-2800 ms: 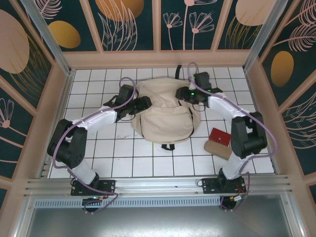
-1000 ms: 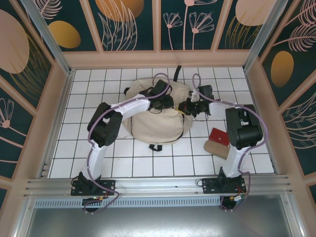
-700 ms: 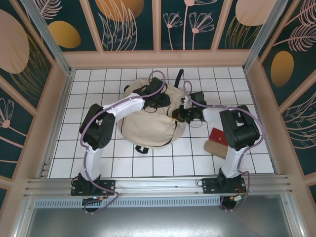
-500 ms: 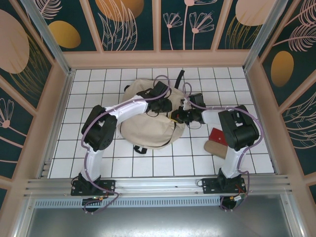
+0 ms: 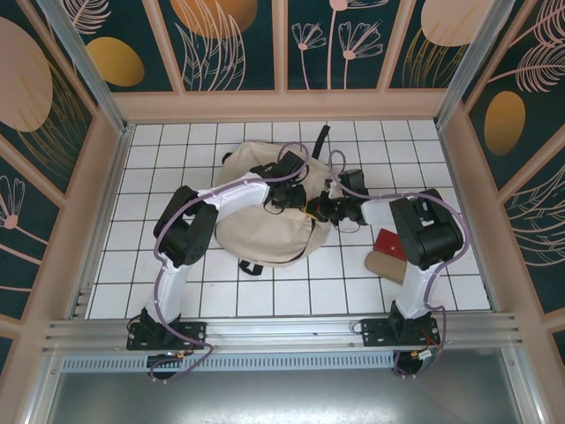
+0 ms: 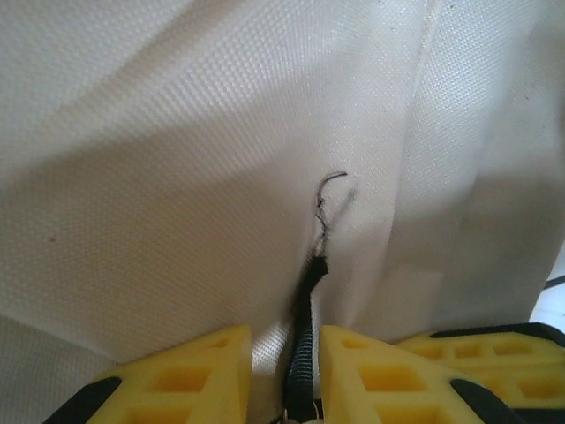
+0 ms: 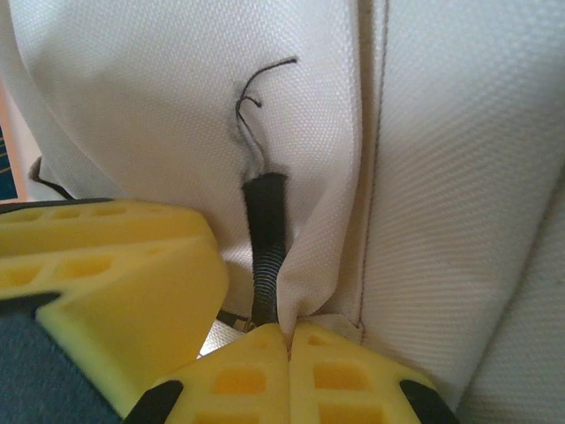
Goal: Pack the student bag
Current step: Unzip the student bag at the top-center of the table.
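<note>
Both arms have swung in from the flanks of the student bag [image 5: 260, 225] to meet over its far right shoulder, and the bag has slid left and turned on the tiled table [image 5: 168, 155]. It lies mid-table with its long axis running from far right to near left, so its bulk spreads leftward and nearward of both grippers. Bare tiles give room on its left and near sides. To the right, a red flat case [image 5: 392, 243] and a tan block [image 5: 388, 266] sit near the right arm. The right gripper [image 7: 287, 334] is pinched tight on the black zipper tail [image 7: 267, 230] and a fold of cloth. The left gripper [image 6: 284, 336] straddles another black tail, jaws slightly apart and not visibly squeezing. The zipper seam seems to run away from both sets of fingertips, and a frayed thread [image 6: 328, 190] curls past each tail's end.
</note>
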`<state>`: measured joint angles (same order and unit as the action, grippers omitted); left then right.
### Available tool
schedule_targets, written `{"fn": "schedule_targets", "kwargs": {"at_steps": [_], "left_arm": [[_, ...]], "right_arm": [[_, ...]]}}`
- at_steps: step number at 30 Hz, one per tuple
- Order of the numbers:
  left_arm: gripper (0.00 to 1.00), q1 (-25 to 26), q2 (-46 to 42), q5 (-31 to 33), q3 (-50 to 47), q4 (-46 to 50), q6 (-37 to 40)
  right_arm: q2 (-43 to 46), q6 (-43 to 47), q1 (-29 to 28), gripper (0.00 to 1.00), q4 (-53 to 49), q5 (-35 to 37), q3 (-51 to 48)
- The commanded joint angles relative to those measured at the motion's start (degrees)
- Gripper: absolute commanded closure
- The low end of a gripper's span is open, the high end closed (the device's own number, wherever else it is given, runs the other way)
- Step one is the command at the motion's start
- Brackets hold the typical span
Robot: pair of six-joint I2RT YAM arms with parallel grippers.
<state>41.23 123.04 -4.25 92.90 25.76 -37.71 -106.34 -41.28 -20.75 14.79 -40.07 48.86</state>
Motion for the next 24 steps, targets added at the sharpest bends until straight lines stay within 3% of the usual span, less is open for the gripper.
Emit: {"fn": "schedule_targets", "kwargs": {"at_steps": [1,5,8,12,15,24], "left_arm": [[0.72,0.30,2.86,0.38,2.91,0.96,0.79],[0.72,0.42,5.06,1.05,4.71,2.45,1.13],[0.77,0.52,4.90,-1.46,4.14,1.21,2.24],[0.76,0.52,3.04,-5.47,2.35,-2.78,2.56],[0.75,0.53,2.67,-4.67,2.55,-2.67,2.58],[0.76,0.60,2.02,-2.15,2.26,-1.39,4.11]], "right_arm": [[-0.67,-0.12,-0.71,1.00,-0.53,0.65,-1.05],[-0.74,-0.12,-0.69,1.00,-0.56,0.70,-0.97],[-0.53,-0.03,-0.74,1.00,-0.54,1.13,-1.20],[-0.16,-0.16,-0.44,1.00,-0.90,2.28,-1.69],[0.97,-0.55,0.22,1.00,0.41,0.44,-2.43],[11.97,1.85,5.01,0.75,-7.46,5.86,-2.96]]}}
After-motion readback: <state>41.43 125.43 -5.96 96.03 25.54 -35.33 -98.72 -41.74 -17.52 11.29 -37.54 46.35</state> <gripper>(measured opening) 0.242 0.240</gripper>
